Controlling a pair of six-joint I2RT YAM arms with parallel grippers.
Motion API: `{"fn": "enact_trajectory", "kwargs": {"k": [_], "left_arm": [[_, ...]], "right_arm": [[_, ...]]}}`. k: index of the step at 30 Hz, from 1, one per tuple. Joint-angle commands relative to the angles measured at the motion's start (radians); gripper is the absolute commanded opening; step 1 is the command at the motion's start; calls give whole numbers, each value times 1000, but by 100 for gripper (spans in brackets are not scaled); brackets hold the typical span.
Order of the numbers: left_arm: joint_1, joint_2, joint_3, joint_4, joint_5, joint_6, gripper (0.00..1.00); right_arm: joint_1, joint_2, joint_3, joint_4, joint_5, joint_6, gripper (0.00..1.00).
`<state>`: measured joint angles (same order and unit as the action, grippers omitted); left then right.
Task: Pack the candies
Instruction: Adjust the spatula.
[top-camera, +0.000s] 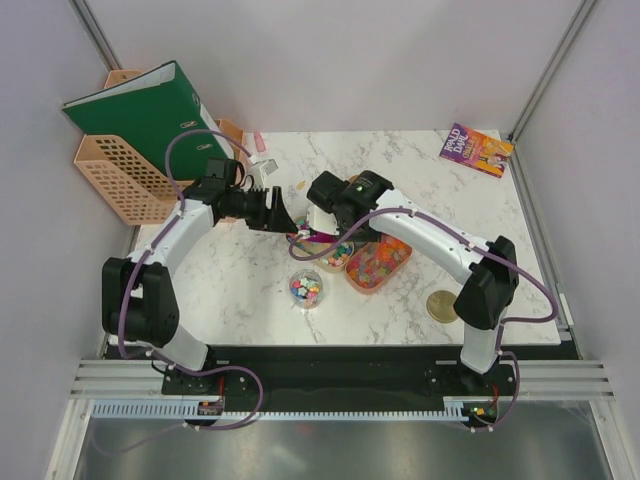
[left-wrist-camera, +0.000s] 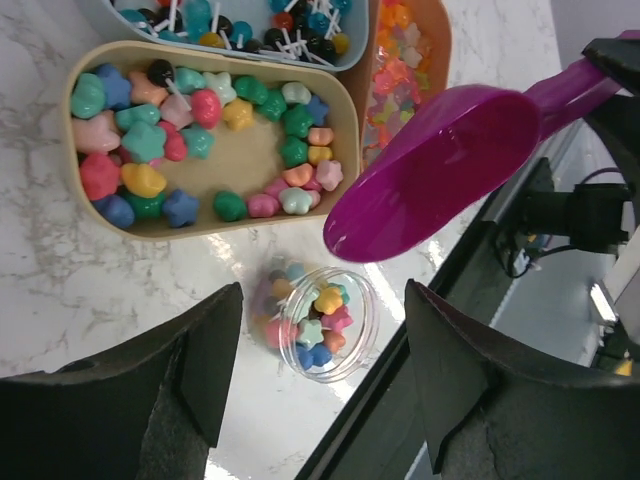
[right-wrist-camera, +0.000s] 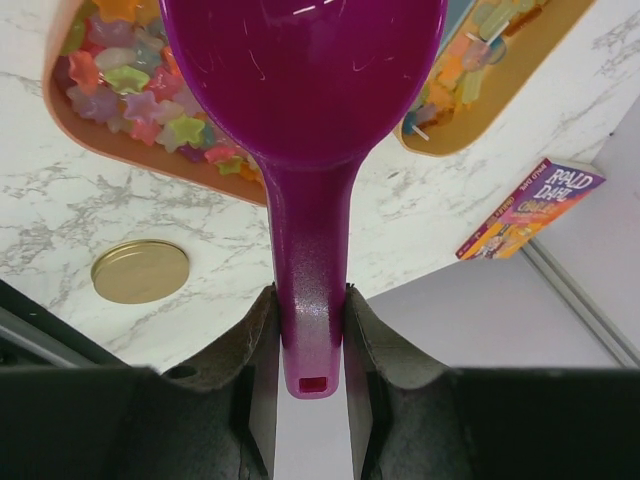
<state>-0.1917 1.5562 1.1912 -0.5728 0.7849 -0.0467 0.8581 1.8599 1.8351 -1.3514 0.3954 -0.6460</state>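
Candies (left-wrist-camera: 200, 130), small multicoloured stars and hearts, lie in a tan oval tray (left-wrist-camera: 345, 120). More candies (left-wrist-camera: 318, 322) fill a small clear jar (top-camera: 306, 289) lying below the tray in the left wrist view. My right gripper (right-wrist-camera: 310, 335) is shut on the handle of a purple scoop (right-wrist-camera: 300, 90). The scoop (left-wrist-camera: 430, 175) hovers over the trays; its inside is hidden. My left gripper (left-wrist-camera: 320, 370) is open and empty, its jaws high up near the scoop. Translucent star candies (right-wrist-camera: 130, 85) sit in an orange tray (top-camera: 378, 263).
A round gold lid (top-camera: 441, 306) lies at the front right. A light blue tray of lollipops (left-wrist-camera: 230, 25) sits behind the tan tray. A book (top-camera: 476, 150) lies at the back right. A green binder (top-camera: 150, 110) stands in a peach basket (top-camera: 115, 180) at the back left.
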Motion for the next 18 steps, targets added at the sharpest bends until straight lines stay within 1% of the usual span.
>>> {"fn": "enact_trajectory", "kwargs": {"k": [1,4,6,10,12,14,15,16,17,18], "left_arm": [[1,34,56,22,134,-71,72],[1,64,65,25,151,-78,72],[1,85,70,24,162,-84,69],[1,117,88,30,200,-96,60],[1,131,96,31,215,-105,60],[1,148,102,37,229,-108,56],[1,154,105,37,258,-113,54],[1,166,110,39,278,-116,47],[1,173,111,47,302,-119,43],[1,179,113,48,356,-120,34]], "right_arm": [[9,-15,26,-51,-66,37,0],[9,-8,59,-48,-84,34,0],[10,-4,79,-48,-89,35,0],[10,4,105,-49,-105,36,0],[10,5,116,-49,-113,36,0],[12,8,124,-49,-118,36,0],[12,9,124,-48,-121,34,0],[9,9,119,-49,-119,34,0],[12,9,116,-49,-124,31,0],[12,5,112,-46,-139,28,0]]}}
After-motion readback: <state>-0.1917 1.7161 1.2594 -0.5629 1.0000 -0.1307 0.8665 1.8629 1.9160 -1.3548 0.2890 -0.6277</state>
